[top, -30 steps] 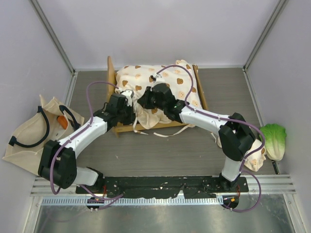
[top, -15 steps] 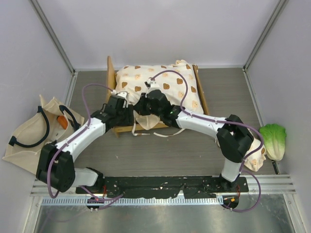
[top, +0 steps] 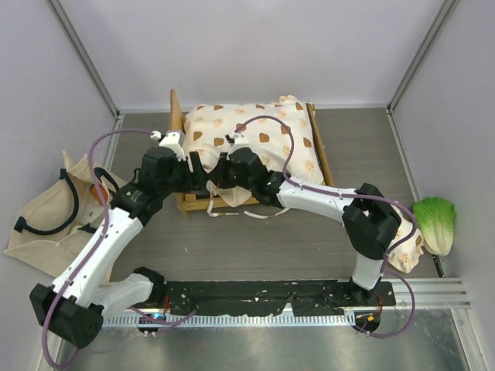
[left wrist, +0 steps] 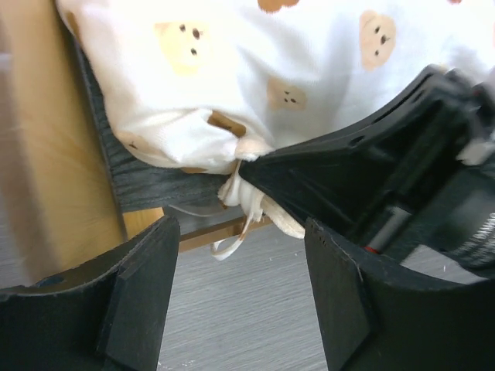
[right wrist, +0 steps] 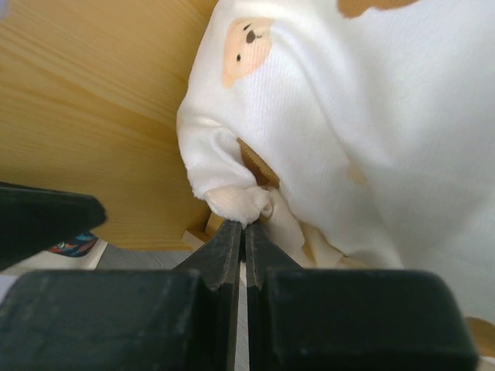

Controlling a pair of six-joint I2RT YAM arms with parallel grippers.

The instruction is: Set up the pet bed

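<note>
Right pincer (right wrist: 244, 230) pinches the pet bed (top: 232, 124) by its cushion corner; left pincer (left wrist: 238, 259) spread beside.

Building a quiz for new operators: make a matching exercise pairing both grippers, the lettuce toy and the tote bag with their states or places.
1 left gripper
2 right gripper
3 lettuce toy
4 tote bag

A on the robot's right
B open, holding nothing
C shut on the cushion
D on the robot's left

Pairs: 1-B, 2-C, 3-A, 4-D

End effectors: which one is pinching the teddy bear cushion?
The right end effector, shut on the bear cushion's knotted corner. The left end effector is open, holding nothing.
</note>
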